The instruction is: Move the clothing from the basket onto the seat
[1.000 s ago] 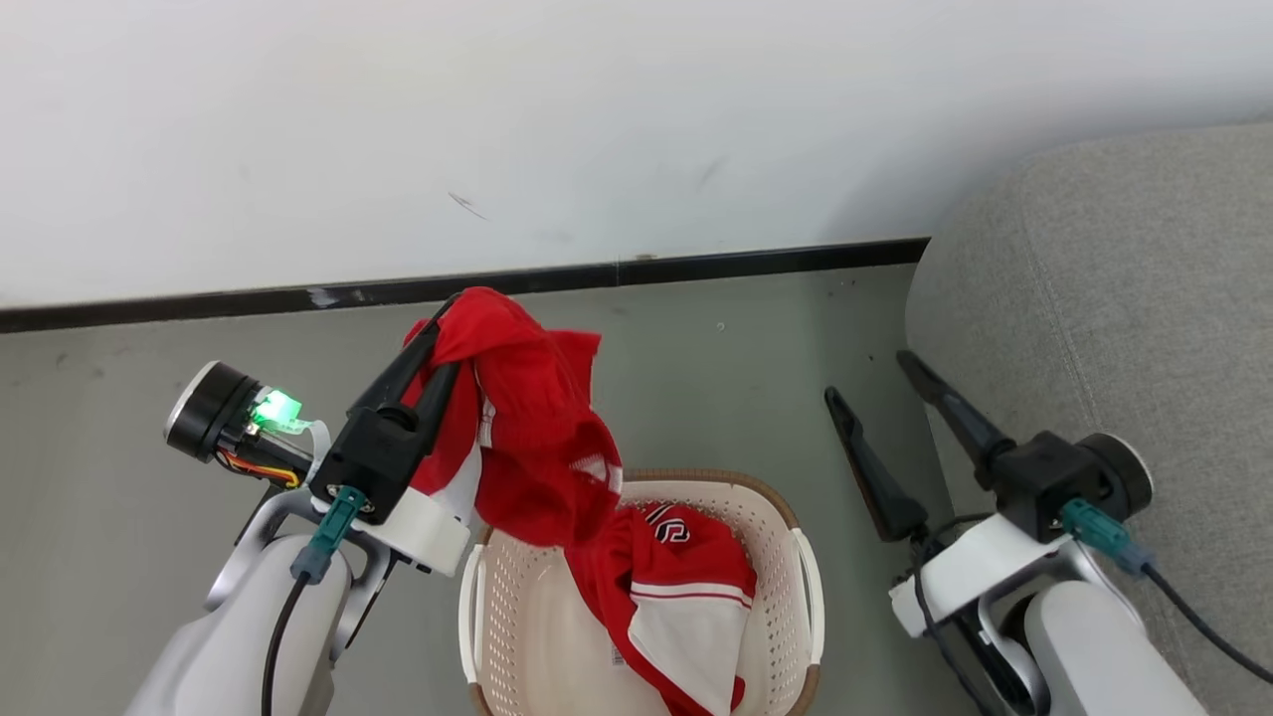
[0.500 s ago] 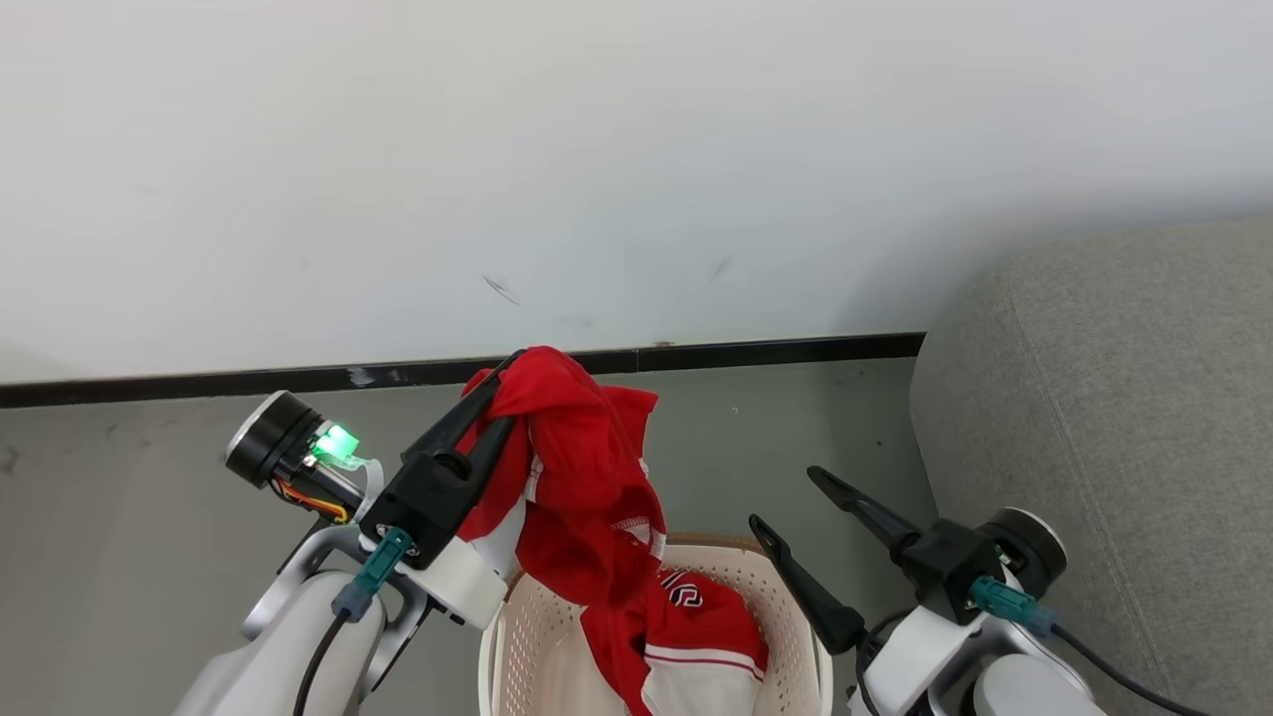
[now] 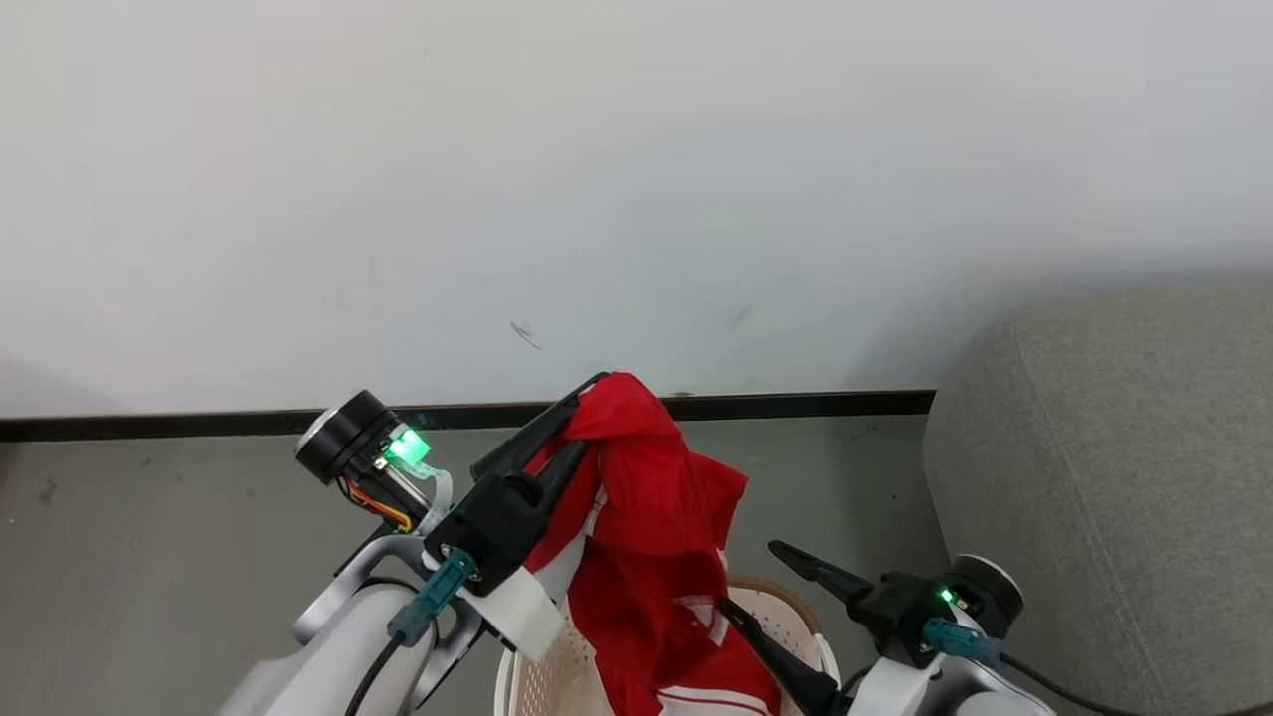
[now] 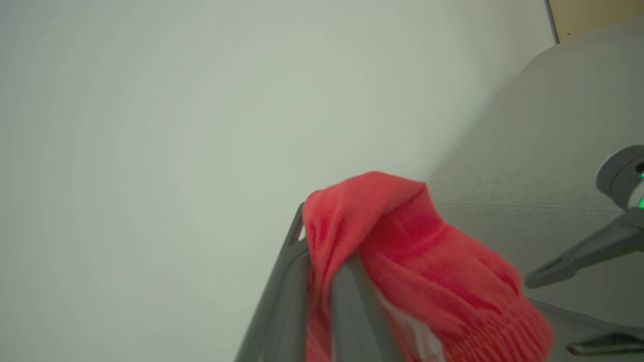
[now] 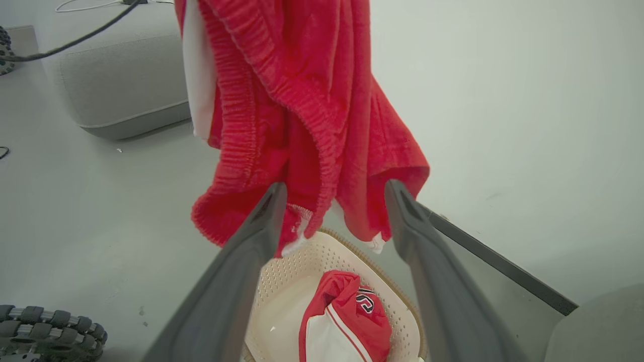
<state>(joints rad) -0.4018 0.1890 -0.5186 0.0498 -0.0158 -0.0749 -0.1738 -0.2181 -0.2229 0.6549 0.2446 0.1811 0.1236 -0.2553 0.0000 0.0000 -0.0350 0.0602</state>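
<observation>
A grey seat [image 3: 1114,477] stands right of the basket [image 5: 289,279], where one red garment [image 5: 347,317] lies. The left gripper [image 3: 582,408], jaws clamped tight, holds a second garment [image 3: 646,497] aloft for transfer; the right gripper [image 3: 746,574] has its jaws wide apart, empty.

Red clothing [image 3: 646,517] hangs above basket [image 5: 292,274] (cream).

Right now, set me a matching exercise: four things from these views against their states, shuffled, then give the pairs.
1 left end effector
2 right end effector
3 basket
4 seat

A grey, at the head view's right
B open, gripping nothing
C shut on the hanging red garment
D holds a red-and-white garment

Pairs: 1-C, 2-B, 3-D, 4-A
</observation>
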